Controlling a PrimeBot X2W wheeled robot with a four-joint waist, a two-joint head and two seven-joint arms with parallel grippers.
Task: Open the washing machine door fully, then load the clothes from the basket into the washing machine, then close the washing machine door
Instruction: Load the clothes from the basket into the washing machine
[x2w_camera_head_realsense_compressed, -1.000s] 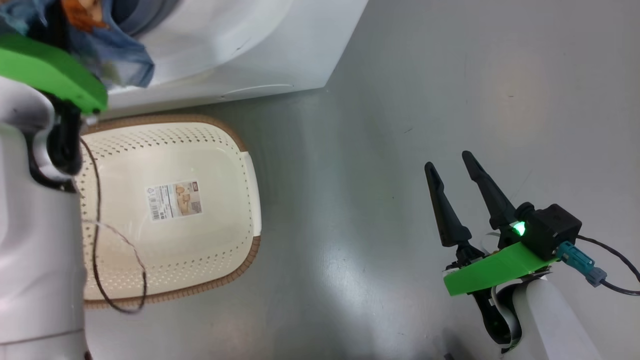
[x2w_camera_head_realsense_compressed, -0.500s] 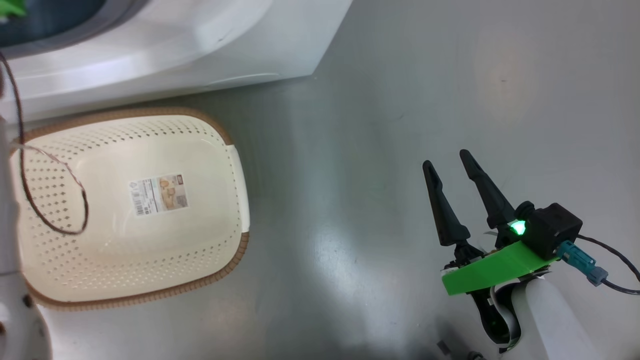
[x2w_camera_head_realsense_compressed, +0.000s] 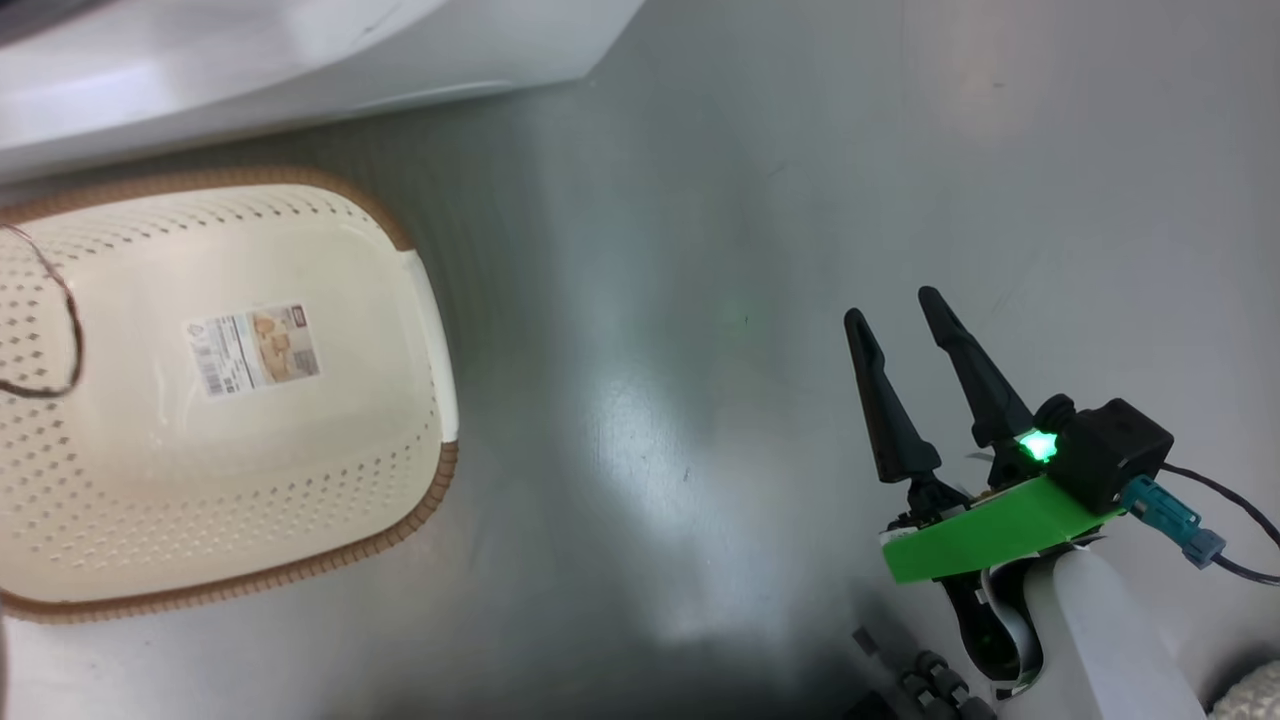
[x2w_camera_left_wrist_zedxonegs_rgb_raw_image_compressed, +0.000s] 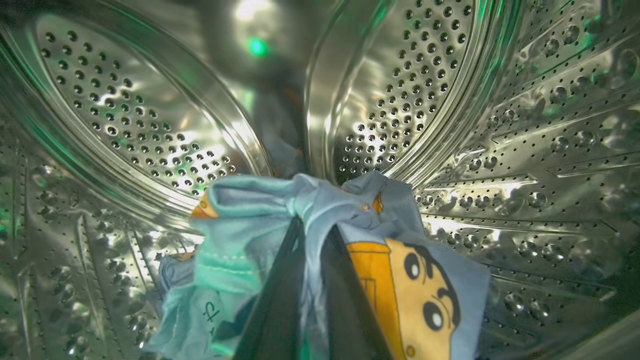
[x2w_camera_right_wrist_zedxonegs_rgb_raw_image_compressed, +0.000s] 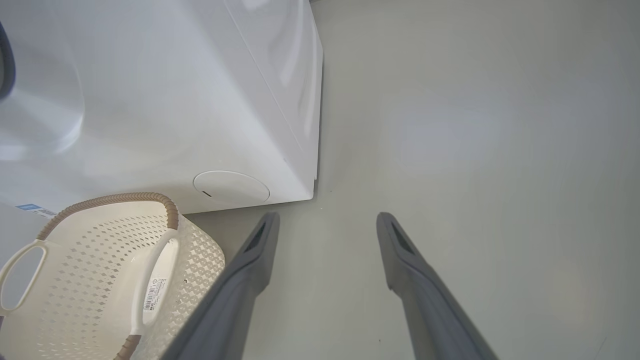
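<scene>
The left gripper is pinched shut on the blue clothes, deep in the drum so they'll drop clear of the opening. The empty basket sits on the floor at the washing machine's front edge; the right gripper idles, fingers apart.

Shiny perforated steel drum, soft printed cloth — the clothes, matt perforated plastic basket, glossy white washing machine
</scene>
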